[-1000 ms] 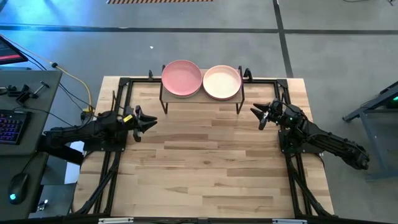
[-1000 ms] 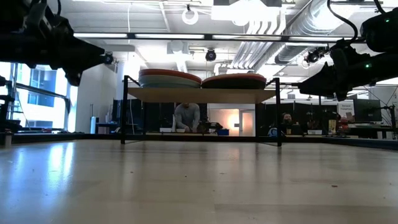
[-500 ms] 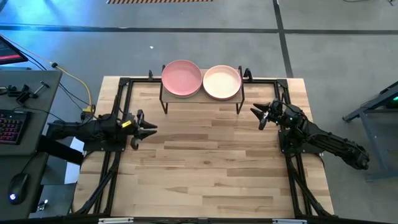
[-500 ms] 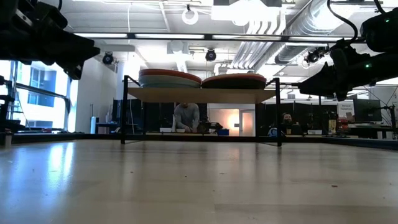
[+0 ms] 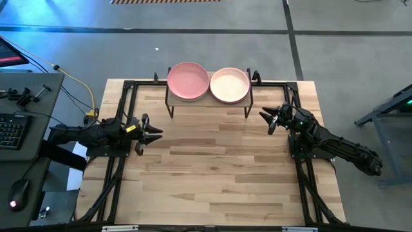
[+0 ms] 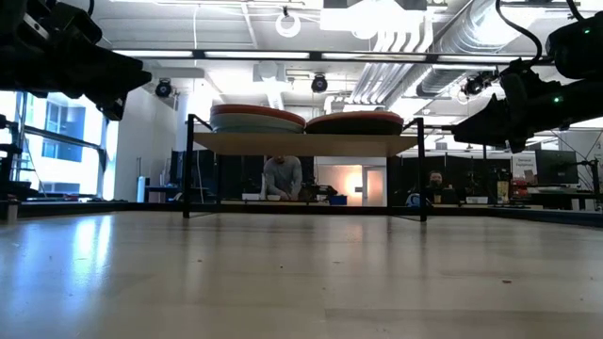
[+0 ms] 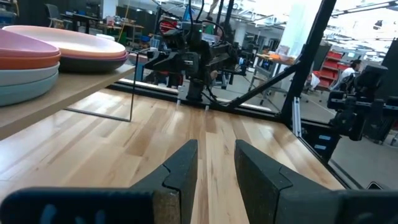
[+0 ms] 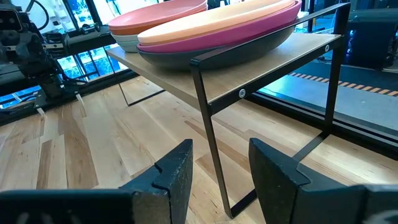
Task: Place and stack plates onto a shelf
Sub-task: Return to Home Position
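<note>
Now plates: sitting stacked on shelf, upper centre.
Left gripper, right gripper: you're resting both agape, empty, since stacking looks done.

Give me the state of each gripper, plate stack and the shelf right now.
left gripper: open, empty, over the table's left side
right gripper: open, empty, over the table's right side
pink-topped stack: resting on the shelf's left half
cream-topped stack: resting on the shelf's right half
shelf: upright, carrying both stacks

We see an open-plan robotics lab: exposed ceiling ducts, a desk keyboard, a person working far behind.
</note>
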